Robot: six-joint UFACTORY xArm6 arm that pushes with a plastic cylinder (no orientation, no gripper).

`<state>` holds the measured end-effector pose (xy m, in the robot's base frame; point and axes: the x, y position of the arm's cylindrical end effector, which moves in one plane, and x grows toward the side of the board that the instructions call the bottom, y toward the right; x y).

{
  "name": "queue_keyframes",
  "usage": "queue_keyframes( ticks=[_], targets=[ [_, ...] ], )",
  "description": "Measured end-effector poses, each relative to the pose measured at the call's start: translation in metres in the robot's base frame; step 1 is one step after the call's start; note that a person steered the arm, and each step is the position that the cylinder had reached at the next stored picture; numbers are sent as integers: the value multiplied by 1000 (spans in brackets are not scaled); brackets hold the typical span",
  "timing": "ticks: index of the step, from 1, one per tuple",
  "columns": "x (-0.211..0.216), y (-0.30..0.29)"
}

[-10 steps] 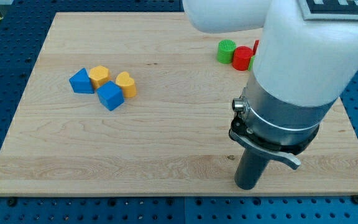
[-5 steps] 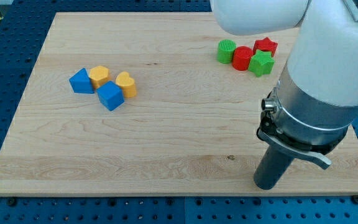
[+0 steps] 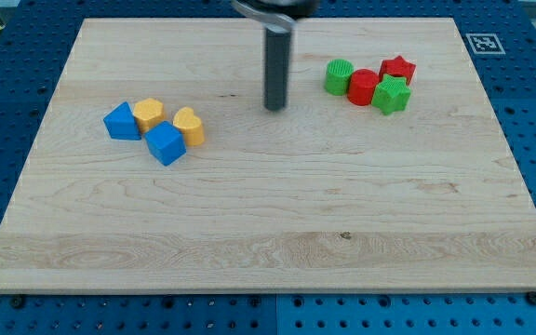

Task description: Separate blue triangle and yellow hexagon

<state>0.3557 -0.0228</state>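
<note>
Touching blue triangle (image 3: 122,122) & yellow hexagon (image 3: 149,113), left of my tip (image 3: 274,107)

The only sign is a small black-and-white square fiducial marker (image 3: 485,43) on the blue surface just outside the pale wooden desk (image 3: 268,233) at the view's top right; its pattern holds no letters or numbers. No readable text, brand or number appears elsewhere.
</note>
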Motion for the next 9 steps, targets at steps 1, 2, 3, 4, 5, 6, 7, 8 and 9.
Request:
queue_keyframes(
  ticks=[1, 2, 3, 4, 5, 6, 7, 8, 9],
  targets=[
    [-28, -96],
    [-25, -197],
    [-8, -226],
    [-6, -219],
    [10, -206],
    [22, -204],
    [31, -191],
    [48, -162],
    [74, -132]
  ],
)
